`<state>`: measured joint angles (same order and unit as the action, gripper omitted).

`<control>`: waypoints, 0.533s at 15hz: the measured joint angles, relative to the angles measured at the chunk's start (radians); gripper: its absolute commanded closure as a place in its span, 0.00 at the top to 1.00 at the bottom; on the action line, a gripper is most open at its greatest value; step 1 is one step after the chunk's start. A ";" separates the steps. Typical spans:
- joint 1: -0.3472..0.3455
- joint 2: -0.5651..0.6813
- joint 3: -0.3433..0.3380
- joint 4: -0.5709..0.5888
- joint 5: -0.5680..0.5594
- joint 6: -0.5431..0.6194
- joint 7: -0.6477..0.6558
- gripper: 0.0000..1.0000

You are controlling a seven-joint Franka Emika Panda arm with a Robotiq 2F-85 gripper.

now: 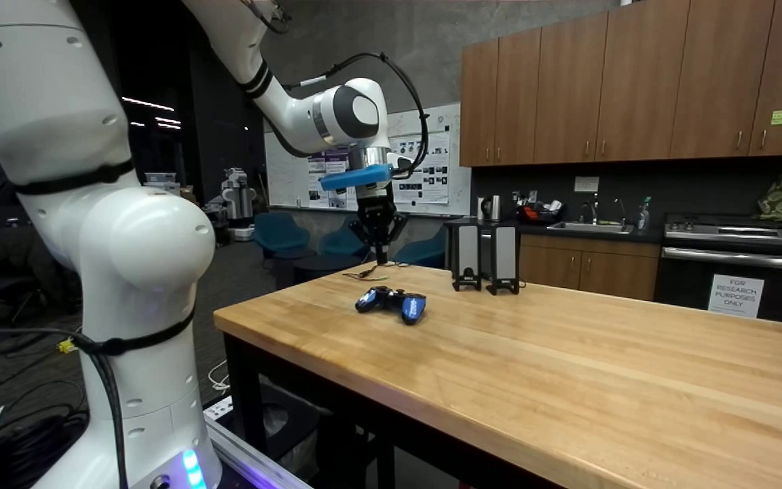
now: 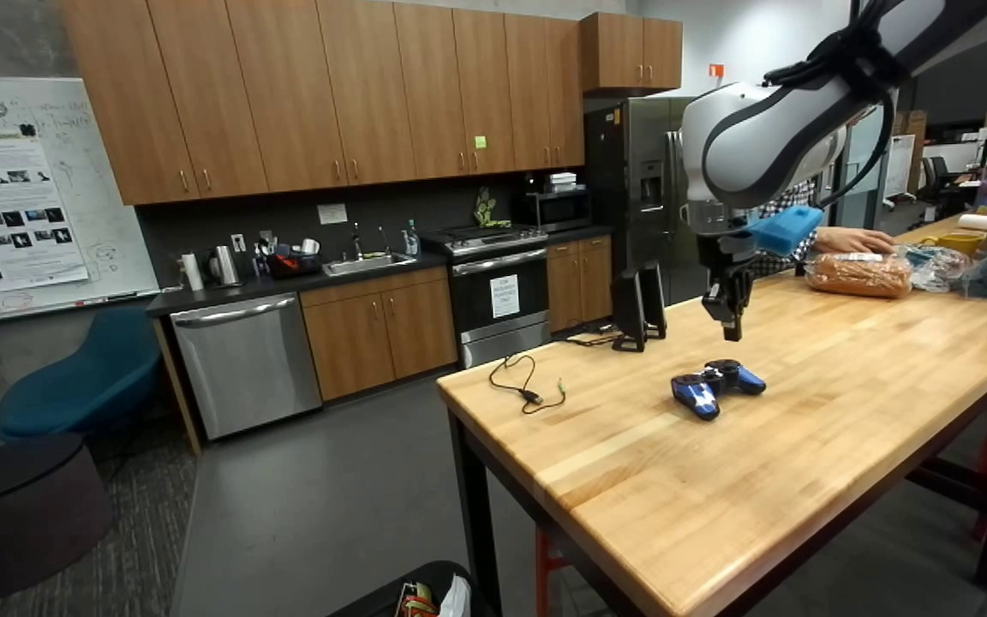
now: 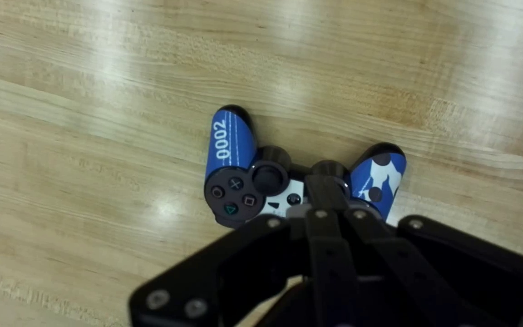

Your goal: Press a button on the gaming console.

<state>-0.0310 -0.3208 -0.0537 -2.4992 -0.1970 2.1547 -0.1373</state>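
Observation:
The gaming console is a black game controller with blue grips. It lies flat on the wooden table in both exterior views [image 1: 394,297] [image 2: 719,377]. In the wrist view the controller [image 3: 284,195] shows its face buttons, a thumbstick and a white centre panel. My gripper [image 1: 381,257] points straight down above the controller, with a gap between its fingertips and the controller; it also shows in an exterior view [image 2: 732,330]. In the wrist view the gripper's fingertips [image 3: 327,193] are together with nothing seen between them. They hide the controller's second thumbstick in part and most of its directional pad.
A pair of upright black speakers [image 1: 467,248] stands beyond the controller, also in an exterior view [image 2: 629,313]. A thin black cable [image 2: 530,394] lies near the table [image 2: 631,488] corner. A bread bag [image 2: 858,274] and a person's hand [image 2: 853,240] are farther along the table.

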 measured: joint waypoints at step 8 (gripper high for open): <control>0.004 0.004 -0.002 0.001 0.082 0.000 -0.108 0.00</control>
<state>-0.0270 -0.3169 -0.0555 -2.4980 -0.1146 2.1547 -0.2458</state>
